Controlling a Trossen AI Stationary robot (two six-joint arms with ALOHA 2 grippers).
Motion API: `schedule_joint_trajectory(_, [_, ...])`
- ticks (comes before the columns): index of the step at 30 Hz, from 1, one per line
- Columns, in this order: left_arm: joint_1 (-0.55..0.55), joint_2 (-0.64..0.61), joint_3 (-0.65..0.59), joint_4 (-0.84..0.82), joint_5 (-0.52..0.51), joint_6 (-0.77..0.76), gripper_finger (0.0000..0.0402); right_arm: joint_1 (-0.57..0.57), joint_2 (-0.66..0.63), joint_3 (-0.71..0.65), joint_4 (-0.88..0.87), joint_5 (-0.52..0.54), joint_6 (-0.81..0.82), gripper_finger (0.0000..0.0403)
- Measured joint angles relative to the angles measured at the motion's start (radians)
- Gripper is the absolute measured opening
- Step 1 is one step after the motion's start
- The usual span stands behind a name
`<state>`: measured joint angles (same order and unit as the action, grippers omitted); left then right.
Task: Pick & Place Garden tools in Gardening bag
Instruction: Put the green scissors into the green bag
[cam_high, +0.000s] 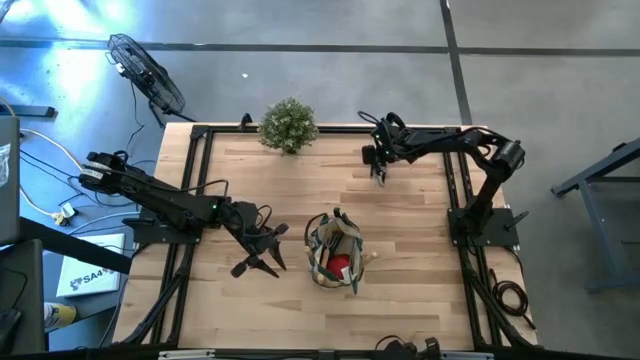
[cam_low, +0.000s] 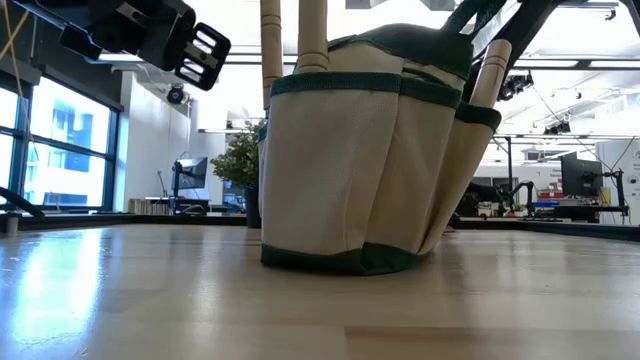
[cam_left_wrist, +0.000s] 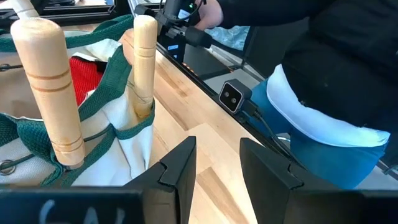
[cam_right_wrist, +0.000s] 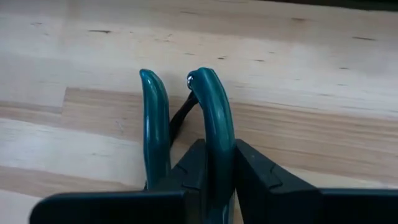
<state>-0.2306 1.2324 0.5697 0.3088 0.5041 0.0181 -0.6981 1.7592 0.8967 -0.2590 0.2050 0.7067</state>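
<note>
Pruners (cam_right_wrist: 186, 118) hanging clamped in the right gripper (cam_high: 379, 172).
Left gripper (cam_high: 262, 250), fingers apart (holding nothing), is hovering beside the gardening bag (cam_high: 335, 252), wooden handles (cam_left_wrist: 46, 87) poking out.

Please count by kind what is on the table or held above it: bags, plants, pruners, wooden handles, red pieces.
Olive-green and tan fabric bag: 1
Bushy green potted plant: 1
Green-handled pruners, in the right gripper: 1
Wooden tool handles in the bag: 3
Red piece in the bag: 1
Total: 7
</note>
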Motion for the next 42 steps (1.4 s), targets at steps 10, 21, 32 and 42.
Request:
schedule_joint_trajectory(10, [0.0,0.0,-0.009,-0.005,0.0,-0.023,0.012,0.045,-0.025,-0.003,-0.001,0.07,-0.033,0.0041])
schedule_joint_trajectory(21, [0.0,0.0,-0.009,-0.007,0.002,-0.024,0.012,0.115,-0.186,-0.003,0.003,0.177,-0.086,0.0041])
schedule_joint_trajectory(32, [0.0,0.0,-0.009,-0.014,0.0,-0.03,0.012,0.229,-0.385,-0.003,-0.016,0.289,-0.16,0.0041])
schedule_joint_trajectory(42, [0.0,0.0,-0.009,-0.014,-0.002,-0.053,0.012,0.377,-0.551,-0.002,-0.025,0.348,-0.189,0.0041])
